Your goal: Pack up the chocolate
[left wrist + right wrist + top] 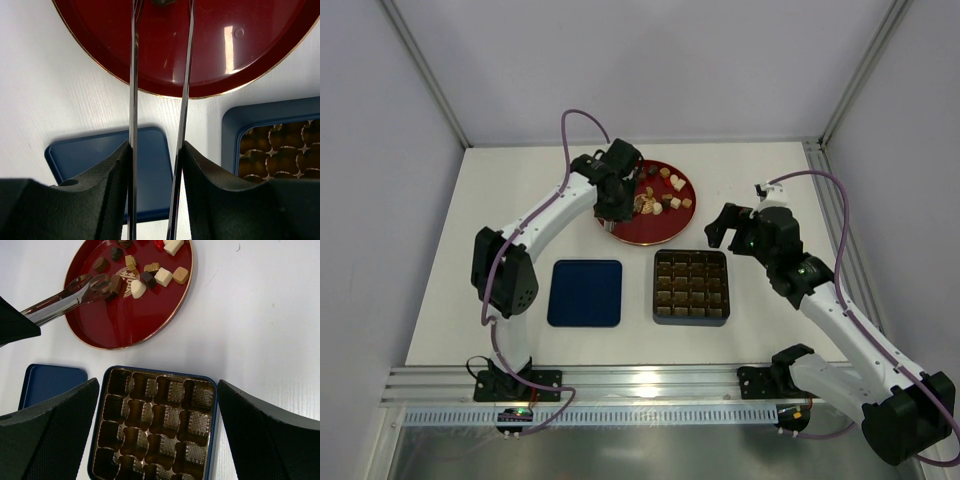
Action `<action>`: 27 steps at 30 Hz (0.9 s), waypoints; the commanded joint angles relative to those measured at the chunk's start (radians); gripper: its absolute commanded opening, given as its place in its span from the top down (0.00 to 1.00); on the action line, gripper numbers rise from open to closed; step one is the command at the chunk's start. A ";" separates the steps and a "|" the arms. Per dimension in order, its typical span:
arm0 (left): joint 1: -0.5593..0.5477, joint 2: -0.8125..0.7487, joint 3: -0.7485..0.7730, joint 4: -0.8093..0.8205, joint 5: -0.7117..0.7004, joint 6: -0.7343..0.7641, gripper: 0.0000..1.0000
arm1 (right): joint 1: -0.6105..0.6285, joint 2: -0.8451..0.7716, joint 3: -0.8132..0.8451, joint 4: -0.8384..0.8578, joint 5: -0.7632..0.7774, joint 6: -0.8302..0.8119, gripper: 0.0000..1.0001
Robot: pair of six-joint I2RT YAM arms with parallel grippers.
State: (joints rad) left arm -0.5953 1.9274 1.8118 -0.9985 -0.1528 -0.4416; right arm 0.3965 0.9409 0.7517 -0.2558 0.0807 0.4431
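The chocolate (663, 194), several brown, tan and cream pieces, lies on a red round plate (625, 236); it also shows in the right wrist view (152, 274). My left gripper (613, 203) is shut on metal tongs (133, 75) over the plate's left part. The tong tips (95, 285) are open beside a brown piece (115, 284) on the plate. The compartment tray (691, 287) sits in front of the plate, with empty cells (155, 415). My right gripper (728, 232) is open and empty, hovering above the tray's far right side (157, 382).
The navy lid (585, 293) lies flat to the left of the tray and shows in the left wrist view (90, 155) and the right wrist view (47, 382). The enclosure's walls bound the white table. A metal rail runs along the near edge.
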 commanded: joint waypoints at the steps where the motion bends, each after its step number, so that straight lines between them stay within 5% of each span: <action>1: -0.003 0.005 0.009 0.027 -0.001 0.003 0.57 | 0.001 -0.014 -0.003 0.018 0.011 -0.007 0.00; 27: -0.003 0.025 -0.022 0.037 -0.005 0.012 0.60 | 0.002 -0.013 -0.015 0.024 0.014 -0.001 0.00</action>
State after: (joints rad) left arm -0.5953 1.9427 1.7851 -0.9913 -0.1532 -0.4374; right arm 0.3965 0.9409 0.7410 -0.2581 0.0837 0.4465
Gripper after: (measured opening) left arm 0.410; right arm 0.996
